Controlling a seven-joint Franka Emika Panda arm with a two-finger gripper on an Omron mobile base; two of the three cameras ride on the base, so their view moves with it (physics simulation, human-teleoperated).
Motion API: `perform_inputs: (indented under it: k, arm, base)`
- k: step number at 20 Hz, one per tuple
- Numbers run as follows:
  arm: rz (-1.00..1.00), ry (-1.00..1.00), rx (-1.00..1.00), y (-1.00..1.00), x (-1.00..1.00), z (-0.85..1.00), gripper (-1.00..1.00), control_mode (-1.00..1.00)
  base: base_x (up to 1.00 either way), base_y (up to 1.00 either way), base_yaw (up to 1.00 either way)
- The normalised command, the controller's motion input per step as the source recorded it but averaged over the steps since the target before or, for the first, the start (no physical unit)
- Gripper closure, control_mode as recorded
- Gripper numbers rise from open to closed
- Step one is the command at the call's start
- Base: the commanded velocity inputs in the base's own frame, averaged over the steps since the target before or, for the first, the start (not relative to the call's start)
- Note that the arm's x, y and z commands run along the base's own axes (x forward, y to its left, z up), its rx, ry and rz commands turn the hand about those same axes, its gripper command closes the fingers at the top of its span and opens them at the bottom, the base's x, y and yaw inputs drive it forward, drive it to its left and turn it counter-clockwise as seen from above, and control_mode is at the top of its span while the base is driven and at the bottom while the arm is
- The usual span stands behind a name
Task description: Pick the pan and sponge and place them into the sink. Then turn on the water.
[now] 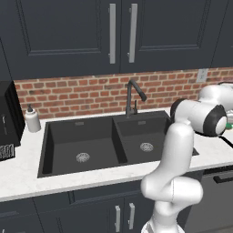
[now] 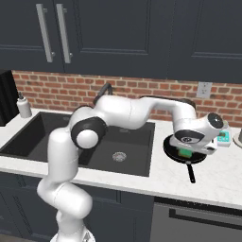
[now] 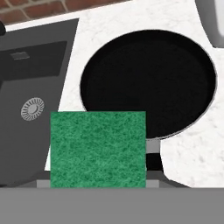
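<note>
Sponge in tool over pan, sink beside

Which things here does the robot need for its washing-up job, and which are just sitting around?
Needed for the job:
- sponge, close under the gripper
- pan, on the counter right of the sink
- sink, nothing in either basin
- faucet, no water running

Just sitting around:
- soap bottle
- wall outlet
- cupboard doors
</note>
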Motion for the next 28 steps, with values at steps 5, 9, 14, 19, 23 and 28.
perform_inputs:
  k: [5,9,14,19,23,28]
  arm:
    - [0.00,-0.02,0.00,0.00,0.30,-0.02,1.00,-1.00]
    - [0.00,0.00,-0.01,0.03,0.34,0.00,1.00,-1.00]
    - [0.00,0.00,-0.01,0.08,0.15,-0.39,1.00,-1.00]
    - [0.00,0.00,-0.01,0.06,0.27,-0.23,1.00,-1.00]
    - [0.00,0.00,-0.02,0.02,0.25,-0.16,1.00,-1.00]
    - [0.00,0.00,-0.03,0.00,0.24,-0.10,1.00,-1.00]
  base:
    - [0.00,0.00,0.00]
    - [0.00,0.00,0.00]
    - [0.00,0.00,0.00]
    - [0.00,0.00,0.00]
    - [0.00,0.00,0.00]
    - [0.00,0.00,0.00]
